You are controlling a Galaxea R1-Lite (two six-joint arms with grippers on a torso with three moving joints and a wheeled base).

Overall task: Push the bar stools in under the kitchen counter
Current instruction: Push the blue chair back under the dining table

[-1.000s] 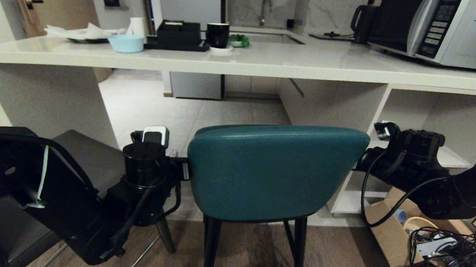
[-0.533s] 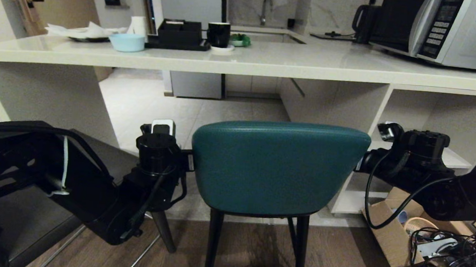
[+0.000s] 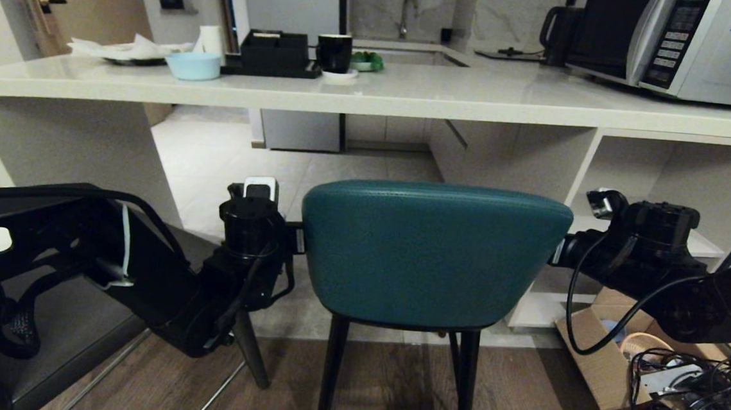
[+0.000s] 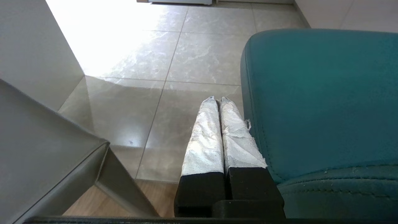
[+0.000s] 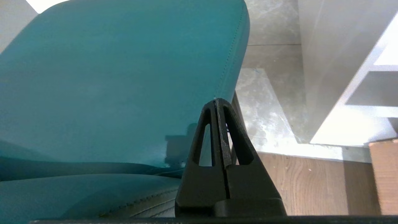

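Note:
The teal bar stool [image 3: 433, 255] stands before me with its curved back toward me, in front of the gap under the kitchen counter [image 3: 412, 96]. My left gripper [image 4: 218, 99] is shut and empty, its taped fingers lying along the left edge of the teal back [image 4: 311, 102]. On the other side my right gripper [image 5: 216, 100] is shut and empty too, its tip against the right edge of the teal back [image 5: 124, 77]. In the head view both sets of fingers are hidden behind the stool's back. The dark grey stool [image 4: 37, 149] stands at the lower left, largely covered by my left arm.
The counter's slab side panel [image 3: 67, 145] bounds the gap on the left, an open shelf unit [image 3: 659, 238] on the right. A cardboard box [image 3: 599, 356] and tangled cables [image 3: 699, 395] lie on the floor at the right. A microwave [image 3: 686, 41], a bowl [image 3: 193, 65] and a mug [image 3: 334, 53] stand on the counter.
The teal stool has slid a little farther from me toward the counter. My left arm has reached forward with it; the right arm has barely moved. Both grippers stay shut.

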